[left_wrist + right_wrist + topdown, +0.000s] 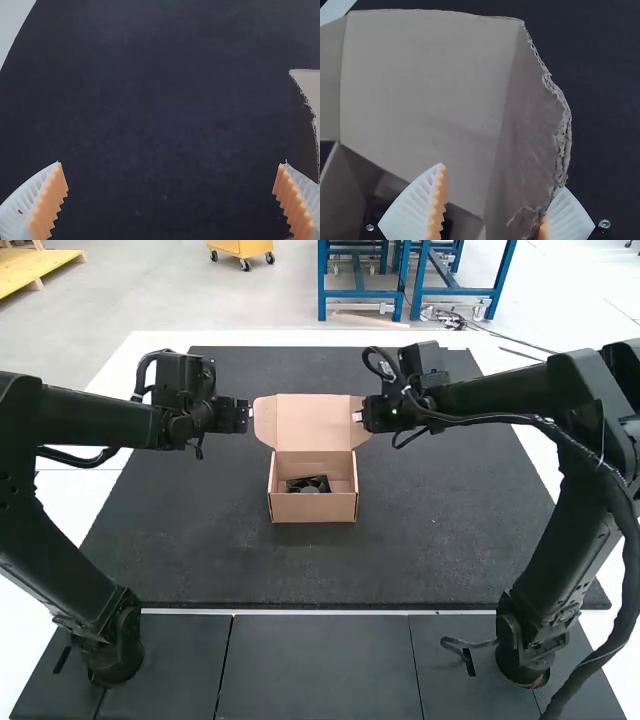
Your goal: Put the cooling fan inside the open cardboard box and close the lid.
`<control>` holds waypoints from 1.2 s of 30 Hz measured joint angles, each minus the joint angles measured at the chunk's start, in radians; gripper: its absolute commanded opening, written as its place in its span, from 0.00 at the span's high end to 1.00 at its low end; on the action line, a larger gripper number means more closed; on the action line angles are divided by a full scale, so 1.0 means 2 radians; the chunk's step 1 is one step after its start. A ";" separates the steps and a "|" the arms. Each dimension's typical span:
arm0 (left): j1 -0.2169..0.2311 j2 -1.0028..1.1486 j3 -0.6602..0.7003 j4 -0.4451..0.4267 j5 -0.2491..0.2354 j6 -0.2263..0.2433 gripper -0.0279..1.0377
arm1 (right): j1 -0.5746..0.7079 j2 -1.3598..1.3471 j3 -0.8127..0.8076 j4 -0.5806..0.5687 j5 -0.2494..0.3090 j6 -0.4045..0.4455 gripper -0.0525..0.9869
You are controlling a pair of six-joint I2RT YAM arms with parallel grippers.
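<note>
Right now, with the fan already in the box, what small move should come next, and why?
Probably close the fingers of the right gripper on the side flap of the lid. The cooling fan lies inside the cardboard box, the lid stands open, and the flap sits between the open fingers; the left gripper is open beside the opposite edge.

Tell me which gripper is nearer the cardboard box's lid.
Right. The right gripper straddles a side flap of the lid; the left gripper hangs open just off the opposite edge, not around it.

Black arms (90, 420) with looped cables (378, 362); jaws white, ribbed (orange pads (47, 205)).
</note>
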 measured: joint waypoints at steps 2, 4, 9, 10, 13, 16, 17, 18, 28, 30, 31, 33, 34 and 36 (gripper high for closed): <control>0.000 0.000 0.000 -0.001 0.000 0.000 0.06 | 0.000 0.000 0.000 0.001 0.000 0.000 0.64; 0.000 0.000 0.000 -0.001 0.000 0.000 0.06 | 0.000 0.000 0.000 0.001 0.000 0.000 0.66; 0.000 0.000 0.000 -0.001 0.000 0.000 0.06 | 0.000 -0.002 0.000 0.002 0.000 -0.001 0.77; 0.000 0.000 0.000 -0.001 0.000 0.000 0.06 | 0.000 -0.003 -0.001 0.003 0.000 -0.001 0.78; -0.001 0.000 0.000 0.000 0.000 0.000 0.06 | 0.000 -0.013 -0.007 0.009 0.000 -0.001 0.84; -0.003 0.000 0.000 0.000 0.000 0.000 0.06 | 0.000 -0.021 -0.012 0.014 0.000 -0.001 0.85; -0.005 0.000 0.000 0.000 0.000 0.000 0.06 | 0.000 -0.023 -0.014 0.014 0.000 -0.001 0.86; -0.007 0.000 0.000 0.000 0.000 0.000 0.06 | 0.000 -0.023 -0.015 0.014 0.000 0.000 0.86; -0.025 0.000 0.001 -0.010 0.000 0.000 0.06 | 0.011 -0.024 -0.027 0.032 0.002 0.000 0.97; -0.025 0.000 0.001 -0.015 0.000 0.000 0.06 | 0.018 -0.025 -0.031 0.039 0.002 0.000 0.97; -0.025 0.000 0.001 -0.016 0.000 0.000 0.06 | 0.020 -0.026 -0.031 0.041 0.002 0.000 0.97; -0.025 0.000 0.001 -0.020 0.000 0.000 0.06 | 0.025 -0.028 -0.037 0.045 0.004 0.002 0.97; -0.025 0.000 0.001 -0.023 0.000 0.000 0.06 | 0.027 -0.030 -0.040 0.047 0.006 0.003 0.97; -0.025 0.000 0.001 -0.026 0.000 0.000 0.06 | 0.033 -0.031 -0.044 0.051 0.008 0.005 0.97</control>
